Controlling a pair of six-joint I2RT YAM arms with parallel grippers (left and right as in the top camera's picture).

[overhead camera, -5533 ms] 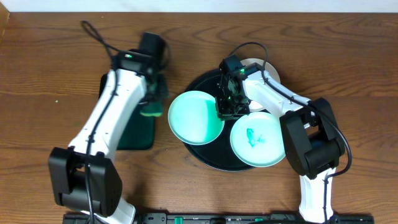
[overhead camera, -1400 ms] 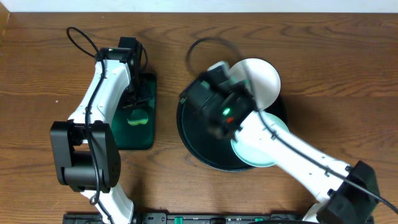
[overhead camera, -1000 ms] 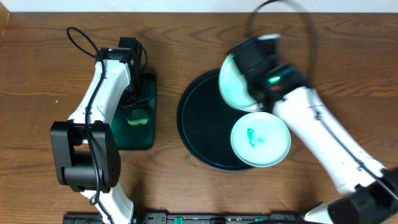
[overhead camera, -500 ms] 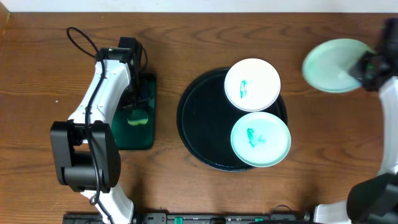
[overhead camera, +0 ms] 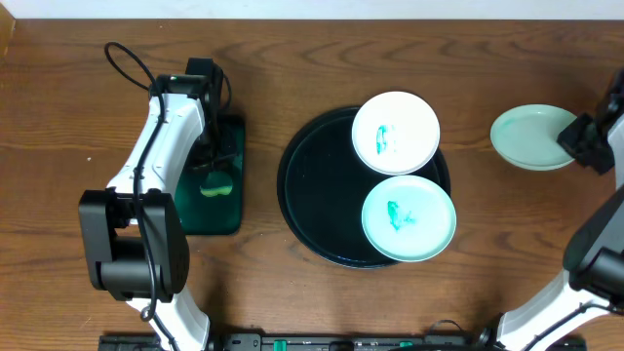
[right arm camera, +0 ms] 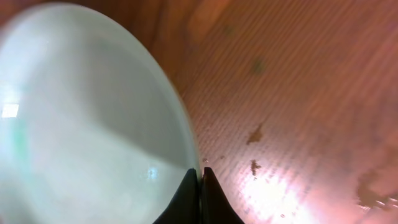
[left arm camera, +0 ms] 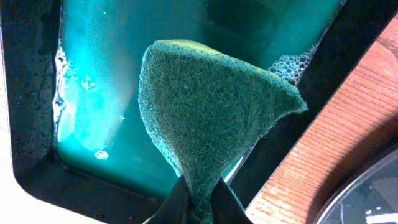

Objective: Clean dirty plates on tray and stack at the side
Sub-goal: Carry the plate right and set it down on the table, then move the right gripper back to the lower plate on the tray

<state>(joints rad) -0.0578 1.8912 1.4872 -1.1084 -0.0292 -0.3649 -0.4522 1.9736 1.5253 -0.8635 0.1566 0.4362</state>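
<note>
Here, two smeared plates (overhead camera: 395, 134) (overhead camera: 409, 217), one tray (overhead camera: 312, 195) — right tool (right arm camera: 200, 178) pinches a third (overhead camera: 531, 136), left tool (left arm camera: 198, 194) a sponge (left arm camera: 211, 112).

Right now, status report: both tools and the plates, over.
Left tool shut on sponge, above green tray. Right tool shut on mint plate rim, right of black tray. White plate and second mint plate smeared, on tray. Nothing blocking.

Left arm (overhead camera: 161, 146) & right arm (overhead camera: 597, 244) had white shells w/ blk joint housings. Blk cable (overhead camera: 119, 60) looped off left wrist. Right gripper (right arm camera: 200, 171) was blk, tapered.
</note>
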